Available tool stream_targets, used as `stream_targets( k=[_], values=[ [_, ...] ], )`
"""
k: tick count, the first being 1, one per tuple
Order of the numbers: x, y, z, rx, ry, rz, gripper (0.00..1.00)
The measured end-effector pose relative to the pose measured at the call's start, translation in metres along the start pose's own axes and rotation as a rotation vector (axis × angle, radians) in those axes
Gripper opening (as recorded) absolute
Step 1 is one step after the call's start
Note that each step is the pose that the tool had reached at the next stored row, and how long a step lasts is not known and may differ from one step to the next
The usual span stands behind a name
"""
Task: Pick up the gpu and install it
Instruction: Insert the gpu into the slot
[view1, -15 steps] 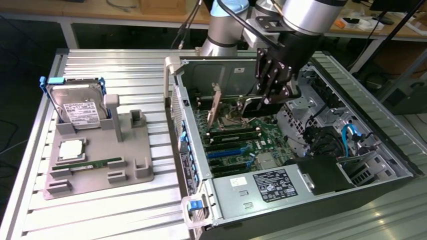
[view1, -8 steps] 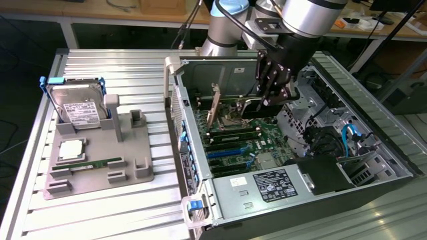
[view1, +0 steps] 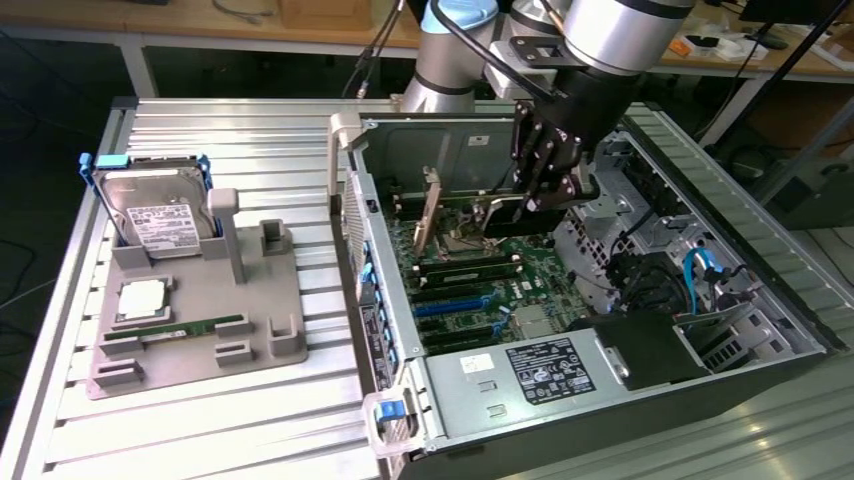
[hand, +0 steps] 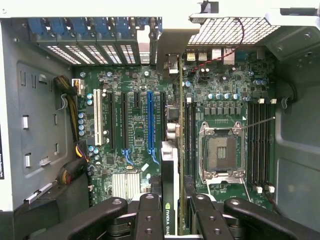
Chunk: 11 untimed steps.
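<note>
Closest to us in the exterior view, at the lower centre of the frame, we see a silver boxy power supply (view1: 534, 372) with a white label. It sits in the near end of an open dark metal computer case (view1: 427, 140). Behind it lies the green motherboard (view1: 534, 265), and a blue cable (view1: 701, 265) loops at the exterior view's right.

Over the middle of the board hangs the black two-fingered gripper (view1: 541, 195), clamped on the gpu (view1: 507, 220). This is a thin flat card with a black face and a green circuit-board edge, held on edge inside the case. In the wrist view we look along the card: the black fingers (hand: 149, 215) press on both faces of the gpu (hand: 170, 190). Its edge runs between the long blue expansion slot (hand: 150, 120) and the square silver processor socket (hand: 221, 152) on the motherboard (hand: 135, 100). We cannot tell whether the card touches a slot.

On the exterior view's left, a grey moulded parts holder (view1: 200, 345) rests on the ribbed aluminium table (view1: 200, 430). It carries a narrow green memory stick (view1: 194, 328), a square silver processor chip (view1: 143, 297) and, farther back, an upright silver hard drive (view1: 160, 215) with a white label. Farthest off, at the upper edge of the frame, the silver arm (view1: 621, 30) rises, with a wooden bench (view1: 200, 20) behind.
</note>
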<state>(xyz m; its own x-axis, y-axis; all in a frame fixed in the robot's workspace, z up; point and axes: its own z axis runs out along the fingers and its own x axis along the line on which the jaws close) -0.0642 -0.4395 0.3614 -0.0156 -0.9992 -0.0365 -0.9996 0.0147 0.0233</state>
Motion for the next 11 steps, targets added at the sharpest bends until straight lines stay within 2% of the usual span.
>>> stream_targets(
  k=[11],
  values=[
    [0.0091,-0.0002,0.0042,0.0000,0.0001,0.000,0.27]
  ],
)
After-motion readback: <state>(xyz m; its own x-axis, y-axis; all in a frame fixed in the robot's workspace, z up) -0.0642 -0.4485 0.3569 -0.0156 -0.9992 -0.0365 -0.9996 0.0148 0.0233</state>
